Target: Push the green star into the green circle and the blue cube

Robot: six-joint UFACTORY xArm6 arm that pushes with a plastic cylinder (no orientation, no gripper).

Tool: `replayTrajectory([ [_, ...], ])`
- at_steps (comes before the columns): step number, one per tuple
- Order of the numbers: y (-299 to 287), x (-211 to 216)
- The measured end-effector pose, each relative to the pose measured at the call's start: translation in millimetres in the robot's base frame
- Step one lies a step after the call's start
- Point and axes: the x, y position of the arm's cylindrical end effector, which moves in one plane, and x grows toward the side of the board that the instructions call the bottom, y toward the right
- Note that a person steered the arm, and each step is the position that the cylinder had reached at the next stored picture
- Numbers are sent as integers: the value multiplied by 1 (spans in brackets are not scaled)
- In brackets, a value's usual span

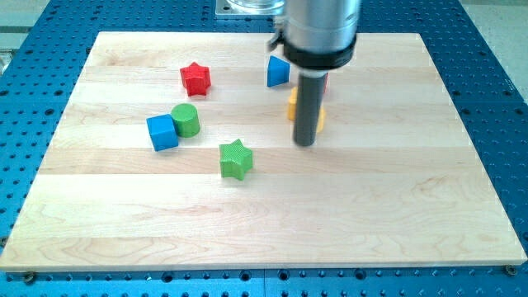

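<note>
The green star (236, 159) lies left of the board's middle. The green circle (186, 120) and the blue cube (162, 132) touch each other up and to the left of the star, a short gap away from it. My tip (306, 144) rests on the board to the right of the green star, about a block's width and a half away, slightly higher in the view. It touches no green or blue block.
A red star (195, 78) sits at the upper left. A second blue block (278, 72) lies near the top, left of the rod. A yellow block (292, 106) and a sliver of a red block (324, 82) are mostly hidden behind the rod. The wooden board (396, 214) sits on a blue perforated table.
</note>
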Motion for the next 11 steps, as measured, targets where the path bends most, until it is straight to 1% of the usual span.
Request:
replayTrajectory([
  [1,21,-23],
  [2,51,-32],
  [3,71,-53],
  [4,48,9],
  [5,-20,77],
  [6,-85,85],
  [7,-167,64],
  [8,-201,55],
  [9,-159,47],
  [10,-128,21],
  [11,-128,-38],
])
